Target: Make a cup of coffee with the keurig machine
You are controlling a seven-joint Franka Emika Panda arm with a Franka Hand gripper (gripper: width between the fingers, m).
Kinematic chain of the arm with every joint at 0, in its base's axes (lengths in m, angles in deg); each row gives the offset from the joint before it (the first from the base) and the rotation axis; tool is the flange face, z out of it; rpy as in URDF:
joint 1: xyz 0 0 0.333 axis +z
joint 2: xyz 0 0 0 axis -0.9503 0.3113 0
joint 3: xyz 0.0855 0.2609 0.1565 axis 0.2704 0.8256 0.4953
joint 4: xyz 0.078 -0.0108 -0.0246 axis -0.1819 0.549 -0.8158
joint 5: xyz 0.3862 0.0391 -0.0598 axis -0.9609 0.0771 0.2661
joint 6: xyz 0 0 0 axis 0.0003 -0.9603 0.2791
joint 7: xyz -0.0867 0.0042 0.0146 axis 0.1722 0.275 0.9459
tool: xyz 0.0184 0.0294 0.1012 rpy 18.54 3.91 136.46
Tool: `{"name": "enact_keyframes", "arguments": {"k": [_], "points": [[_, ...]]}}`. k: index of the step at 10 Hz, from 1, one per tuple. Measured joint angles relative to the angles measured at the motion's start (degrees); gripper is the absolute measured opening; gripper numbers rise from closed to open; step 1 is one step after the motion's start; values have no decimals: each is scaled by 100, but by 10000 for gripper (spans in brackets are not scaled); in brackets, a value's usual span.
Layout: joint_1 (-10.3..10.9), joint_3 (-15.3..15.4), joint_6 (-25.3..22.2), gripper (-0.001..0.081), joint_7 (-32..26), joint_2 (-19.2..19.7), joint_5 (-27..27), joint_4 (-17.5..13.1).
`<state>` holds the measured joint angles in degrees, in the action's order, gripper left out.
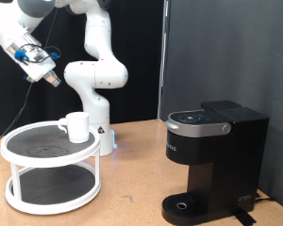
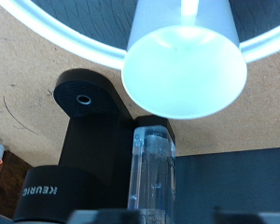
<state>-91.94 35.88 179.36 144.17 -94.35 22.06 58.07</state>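
The cup [image 1: 76,126], a plain white mug, stands on the top shelf of a white two-tier round stand [image 1: 19,141] at the exterior view's left. The keurig machine [image 1: 212,160], black with its lid down, stands at the exterior view's right with nothing on its round drip base [image 1: 186,205]. My gripper [image 1: 51,80] hangs high in the air, above the stand and up and left of the cup, with nothing seen in it. The wrist view looks down on the cup [image 2: 185,65], the stand's rim [image 2: 47,33] and the keurig machine [image 2: 84,159] with its clear water tank [image 2: 154,173].
The arm's white base [image 1: 94,80] rises behind the stand. A dark curtain [image 1: 226,47] hangs behind the wooden table [image 1: 132,188]. A cable [image 1: 0,122] runs down at the exterior view's far left.
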Motion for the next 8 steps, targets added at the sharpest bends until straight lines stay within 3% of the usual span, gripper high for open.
{"name": "enact_keyframes", "arguments": {"k": [1,2,3,5,6,7,8], "points": [[0,0,64,111,-4,70,26,21],[0,1,186,290,-22,139,50,71],[0,4,320,290,-51,179,122,157],[0,10,701,612,-152,235,275,414],[0,11,920,612,-214,251,337,579],[0,11,1114,710,-280,268,398,748],[0,11,1258,710,-338,276,430,883]]}}
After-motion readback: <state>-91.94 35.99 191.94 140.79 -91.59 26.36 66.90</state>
